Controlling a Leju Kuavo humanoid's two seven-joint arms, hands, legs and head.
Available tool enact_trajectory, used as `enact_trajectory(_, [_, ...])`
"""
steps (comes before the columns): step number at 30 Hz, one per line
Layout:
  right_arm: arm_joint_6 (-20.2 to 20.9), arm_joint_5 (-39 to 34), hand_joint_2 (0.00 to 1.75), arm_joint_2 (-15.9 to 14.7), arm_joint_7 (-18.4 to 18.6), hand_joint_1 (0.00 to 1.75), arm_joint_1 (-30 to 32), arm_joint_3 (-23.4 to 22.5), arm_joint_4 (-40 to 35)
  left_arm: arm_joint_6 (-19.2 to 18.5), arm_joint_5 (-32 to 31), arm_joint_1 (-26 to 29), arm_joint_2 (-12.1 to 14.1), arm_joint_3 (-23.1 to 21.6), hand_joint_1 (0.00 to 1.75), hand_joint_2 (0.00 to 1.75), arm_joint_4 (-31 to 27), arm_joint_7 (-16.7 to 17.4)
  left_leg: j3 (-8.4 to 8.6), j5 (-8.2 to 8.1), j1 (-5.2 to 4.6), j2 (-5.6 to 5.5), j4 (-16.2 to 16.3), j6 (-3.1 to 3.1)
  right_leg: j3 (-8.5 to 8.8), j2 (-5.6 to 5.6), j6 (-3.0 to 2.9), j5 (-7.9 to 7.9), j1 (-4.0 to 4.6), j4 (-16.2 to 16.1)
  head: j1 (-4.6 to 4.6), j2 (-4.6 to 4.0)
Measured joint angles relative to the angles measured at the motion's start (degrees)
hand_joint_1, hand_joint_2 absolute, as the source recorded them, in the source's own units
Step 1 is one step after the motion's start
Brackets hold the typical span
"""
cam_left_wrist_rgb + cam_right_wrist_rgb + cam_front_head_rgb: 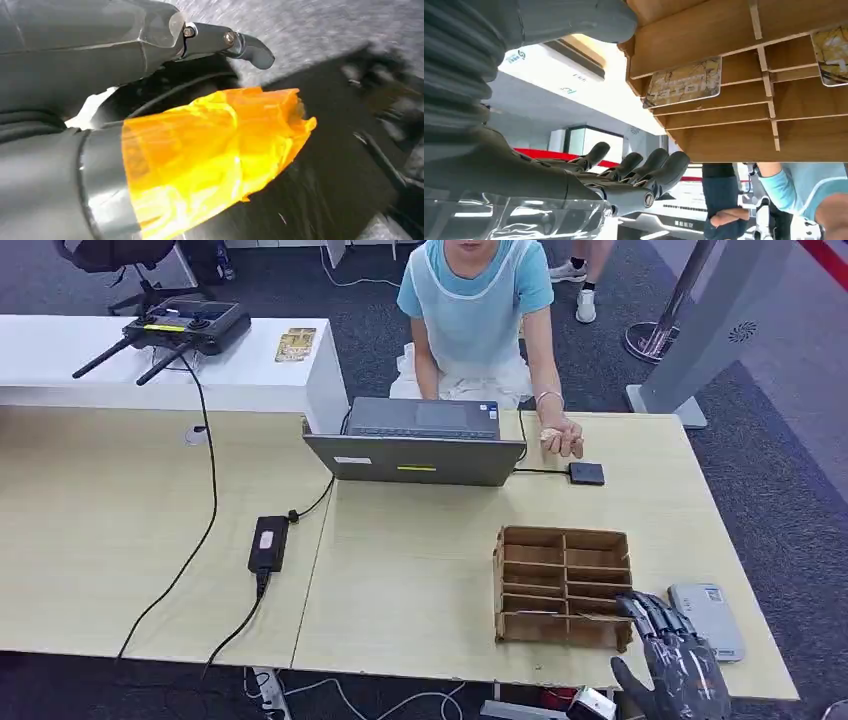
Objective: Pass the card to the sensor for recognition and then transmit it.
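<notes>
While the right hand (672, 655) hangs empty with fingers apart at the lower right of the head view, beside the wooden rack (563, 586) on the bench (400, 570), a card (684, 82) waits slotted in a compartment, within reach.

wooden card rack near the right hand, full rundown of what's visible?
The rack is light brown wood, thin boards slotted into two columns of shallow compartments. It sits flat on the table near the front right edge, openings facing up and toward the robot. The right wrist view shows a printed card in one slot and part of another card in a neighbouring one. The right hand is at its near right corner; whether they touch is unclear. A grey device lies beside it.
</notes>
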Motion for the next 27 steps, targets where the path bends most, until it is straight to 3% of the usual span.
enact_trajectory(2, [0.0, 0.6, 1.75, 0.0, 0.5, 0.47, 0.4, 0.0, -0.5, 2.1, 1.9, 0.4, -0.4, 2.4, 0.0, 0.0, 0.0, -0.2, -0.01, -0.02, 0.0, -0.08, 0.0, 0.02, 0.01, -0.05, 0.0, 0.0, 0.0, 0.0, 0.02, 0.02])
enact_trajectory(13, [-0.4, 0.7, 1.75, 0.0, 1.4, 0.56, 1.1, 0.2, -1.2, 5.5, 5.8, 1.7, -1.1, 8.3, 0.0, 0.0, 0.0, -0.4, -0.02, -0.04, 0.0, -0.03, 0.0, 0.06, 0.01, -0.01, 0.0, 0.0, 0.0, 0.0, 0.02, 0.0])
enact_trajectory(22, [-0.7, 1.9, 1.75, -0.3, 4.2, 0.51, 2.1, 0.7, -1.8, 14.0, 17.1, 2.8, -1.9, 17.3, 0.0, 0.0, 0.0, -1.2, 0.0, -0.05, 0.01, 0.01, 0.0, 0.05, -0.01, 0.03, 0.0, 0.0, 0.01, 0.0, -0.02, 0.02])
enact_trajectory(27, [-1.1, 2.5, 1.75, -0.8, 5.5, 0.45, 2.5, 1.1, -2.3, 17.7, 23.6, 3.1, -1.9, 24.2, 0.0, 0.0, 0.0, -3.9, 0.0, -0.05, 0.01, 0.01, 0.0, 0.05, -0.02, 0.03, 0.0, 0.0, 0.01, 0.0, 0.0, 0.02])
